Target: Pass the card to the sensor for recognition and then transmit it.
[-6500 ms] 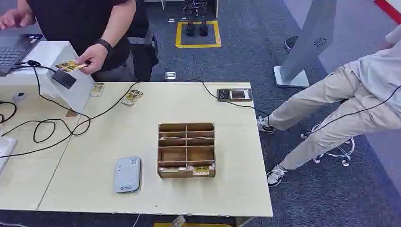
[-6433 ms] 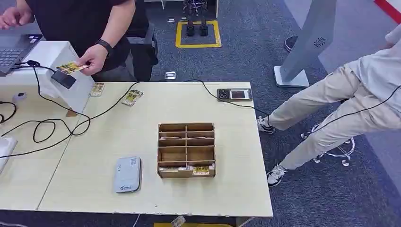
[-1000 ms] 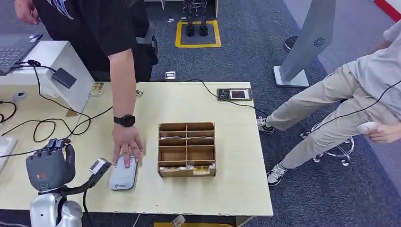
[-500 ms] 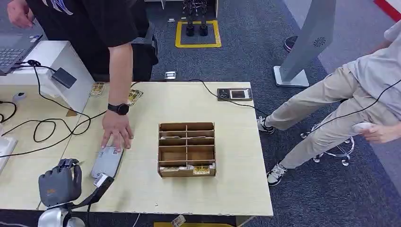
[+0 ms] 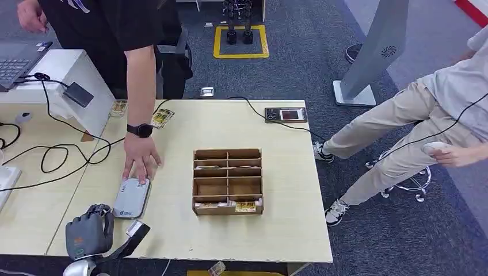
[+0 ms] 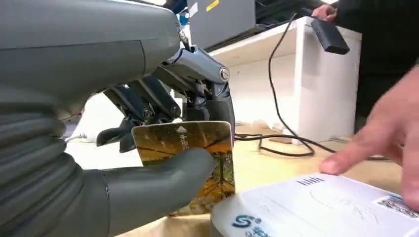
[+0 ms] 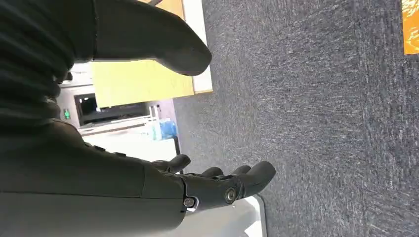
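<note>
2 people are at this setup. Biggest thing is the pale wood surface [image 5: 276,190], and dead centre on it sits the wooden divider box [image 5: 227,181], with a few cards lying in its slots. A person in a black top stands at about 11 o'clock from the box and reaches down, with the person's hand [image 5: 140,160] resting fingertips on the far end of the grey-white card reader [image 5: 131,198]. The reader lies flat at roughly 9 o'clock from the box, well apart from it. Another person in light trousers sits off at 3 o'clock, past the surface edge, holding something small and white.

The robot's left hand [image 5: 88,233] is down at 8 o'clock, near the front edge of the surface and just beside the reader's near end. The left wrist view shows it best: the thumb presses the card [image 6: 190,163] against the dark fingers [image 6: 148,101], so that hand is holding the card. The card stands more or less upright, yellowish with printed artwork, right next to the reader's corner. Can't tell if it actually touches the reader.

The right hand [image 7: 207,185] hangs over dark grey carpet, fingers loosely spread and nothing in it.

Smaller stuff: a phone at 1 o'clock near the far edge, plus 2 loose cards [image 5: 161,118] around 11 o'clock with black cables running past them.
</note>
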